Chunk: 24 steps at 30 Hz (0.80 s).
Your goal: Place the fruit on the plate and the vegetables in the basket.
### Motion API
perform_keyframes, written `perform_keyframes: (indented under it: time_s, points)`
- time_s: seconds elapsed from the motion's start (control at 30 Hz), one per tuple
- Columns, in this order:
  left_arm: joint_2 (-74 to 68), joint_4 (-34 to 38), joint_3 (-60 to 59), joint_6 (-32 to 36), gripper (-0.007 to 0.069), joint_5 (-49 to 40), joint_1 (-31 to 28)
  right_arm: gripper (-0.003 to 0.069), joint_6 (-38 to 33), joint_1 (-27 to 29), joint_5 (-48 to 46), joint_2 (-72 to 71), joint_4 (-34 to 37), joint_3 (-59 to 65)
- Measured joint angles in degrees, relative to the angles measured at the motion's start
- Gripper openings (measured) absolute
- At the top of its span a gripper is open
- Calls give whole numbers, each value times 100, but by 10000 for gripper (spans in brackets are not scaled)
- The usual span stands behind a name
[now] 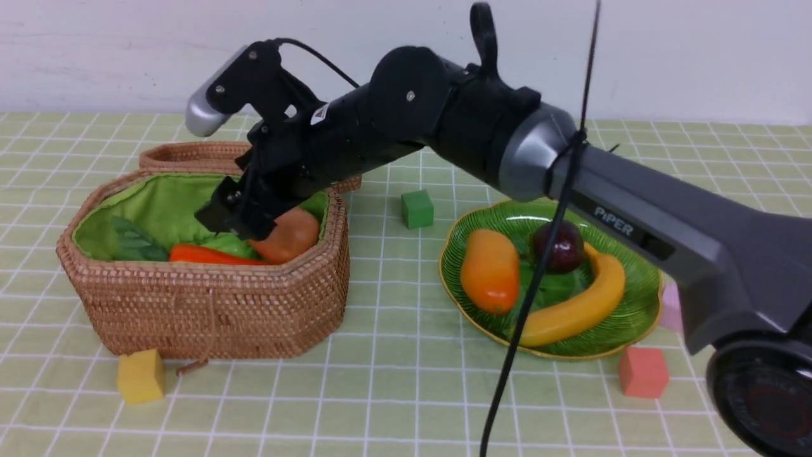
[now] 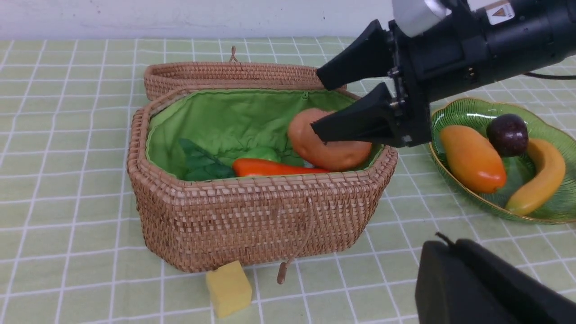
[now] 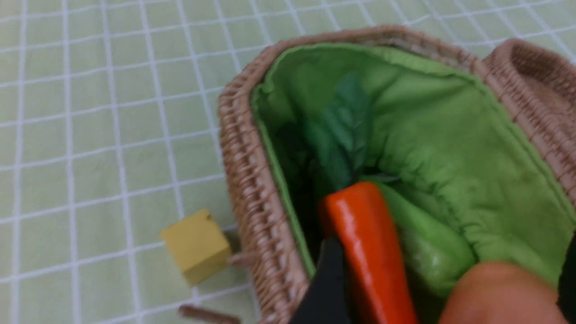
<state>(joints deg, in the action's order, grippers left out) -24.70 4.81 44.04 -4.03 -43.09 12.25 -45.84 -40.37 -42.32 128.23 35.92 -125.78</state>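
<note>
Hovering over basket point(image 1: 209, 304) at its right end: right gripper point(image 2: 321, 105), jaws spread, released. Potato point(image 2: 326, 146) lying just beneath and between fingertips, beside carrot point(image 2: 270, 168).

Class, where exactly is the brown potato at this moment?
In the front view, the potato sits inside the basket on the robot's left, at its plate-side end beside the carrot, between the open right gripper's jaws.
</note>
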Motion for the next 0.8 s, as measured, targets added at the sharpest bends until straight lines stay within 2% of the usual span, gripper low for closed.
perform_keyframes:
  time_s: [0.17, 0.23, 0.3, 0.33, 0.37, 0.4, 0.43, 0.47, 0.53, 0.63, 0.8]
  points:
    - [0, 0, 0, 6, -10, -11, 0, 476, 849, 0, -1010, -648, -465, 5]
    - [0, 0, 0, 89, -10, -11, 0, 363, 1661, 0, -1769, -1152, -1014, -13]
    - [0, 63, 0, 199, -13, -11, 0, 281, 2127, 0, -2308, -1456, -1380, -13]
    - [0, 161, 0, 289, -13, -6, 0, 205, 2464, 0, -2622, -1697, -1695, -13]
    - [0, 205, 0, 325, -13, -6, 0, 195, 2508, 0, -2701, -1729, -1737, -13]
    - [0, 442, 0, 487, -13, 0, 0, 118, 2778, 0, -2870, -1934, -2021, -17]
    - [0, 477, 0, 539, -13, 0, 0, 97, 2848, 0, -2883, -1987, -2099, -17]
    - [0, 817, 0, 798, -13, 29, 0, 16, 3160, 0, -2954, -2224, -2420, 14]
    - [0, 1152, 0, 1180, -13, 34, 0, -13, 3445, 0, -2965, -2469, -2723, 105]
    - [0, 1522, 0, 1553, -13, 34, 0, -18, 3749, 0, -2975, -2808, -3020, 390]
    - [392, 1866, -277, 1883, -13, 152, 0, -16, 4584, 0, -2978, -4453, -3364, 2227]
